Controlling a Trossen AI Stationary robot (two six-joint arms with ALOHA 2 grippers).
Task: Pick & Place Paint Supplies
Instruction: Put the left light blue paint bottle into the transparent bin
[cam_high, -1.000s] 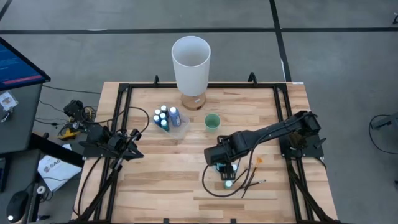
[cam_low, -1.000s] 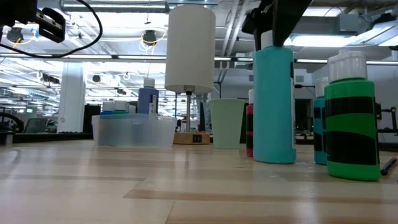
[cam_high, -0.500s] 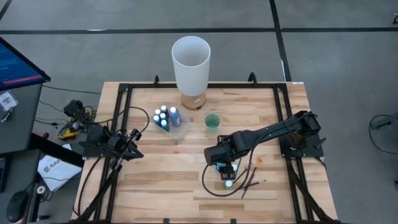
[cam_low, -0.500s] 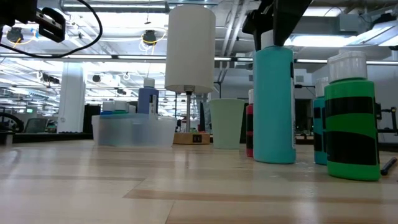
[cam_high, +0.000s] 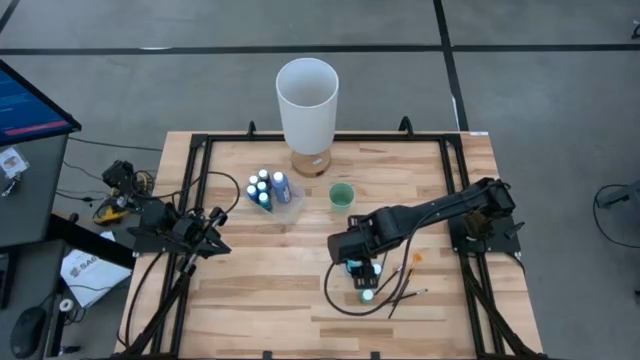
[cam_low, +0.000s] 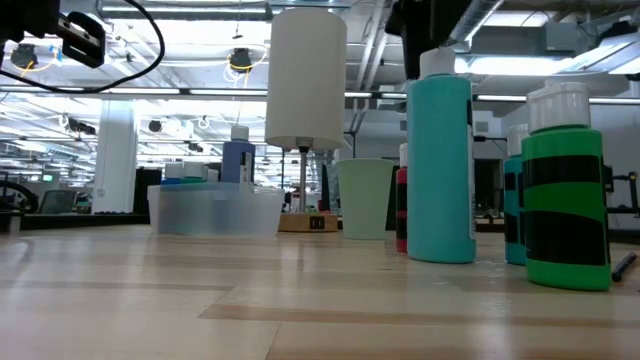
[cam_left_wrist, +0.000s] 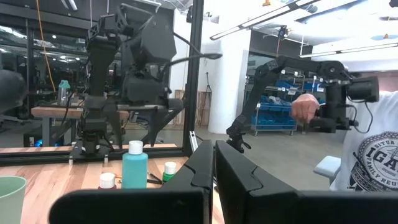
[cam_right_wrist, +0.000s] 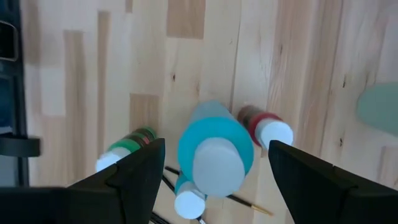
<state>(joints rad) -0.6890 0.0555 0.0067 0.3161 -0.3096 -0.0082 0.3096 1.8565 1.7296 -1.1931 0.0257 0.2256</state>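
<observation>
Teal plastic makes up the tallest paint bottle (cam_right_wrist: 215, 152), which has a white cap and stands upright on the pale wooden counter (cam_high: 260, 270). Right above it hangs the right gripper (cam_right_wrist: 211, 163), its two dark fingers spread wide on either side of the bottle and holding nothing. Close by stand a small reddish bottle (cam_right_wrist: 264, 126), a green bottle with dark bands (cam_low: 564, 190) and a small teal one (cam_right_wrist: 186, 198). Thin dark brushes (cam_high: 405, 290) lie just beside them, one with an orange tip. Farther back, a clear plastic tub (cam_low: 214, 211) holds more little white-capped bottles, blue and teal (cam_high: 267, 187). A tall white cylinder (cam_high: 307, 100) and a small green cup (cam_high: 341, 195) stand near it. No labels on the bottles can be read. The left gripper (cam_left_wrist: 213, 171) waits at the counter's left edge, fingers closed and empty. A person's white shirt (cam_left_wrist: 372, 163) shows part of a word, "IGA".
</observation>
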